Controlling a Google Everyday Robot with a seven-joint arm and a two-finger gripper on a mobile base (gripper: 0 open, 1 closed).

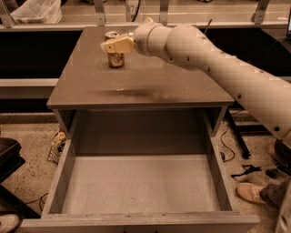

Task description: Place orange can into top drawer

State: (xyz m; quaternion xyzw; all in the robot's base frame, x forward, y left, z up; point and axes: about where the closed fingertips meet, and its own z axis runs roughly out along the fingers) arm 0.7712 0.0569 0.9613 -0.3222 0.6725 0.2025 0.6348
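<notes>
The orange can (115, 59) stands upright on the grey cabinet top (150, 82), toward its far left. My gripper (110, 45) reaches in from the right on a long white arm and sits right at the can's upper part, covering it in this view. The top drawer (141, 182) is pulled wide open below the cabinet top, with a pale speckled floor and nothing in it.
A white plastic bag (36, 11) lies on the shelf at the back left. A person's shoe (252, 192) and cables (245, 170) are on the floor to the right of the drawer. A dark object (9, 157) stands at the left.
</notes>
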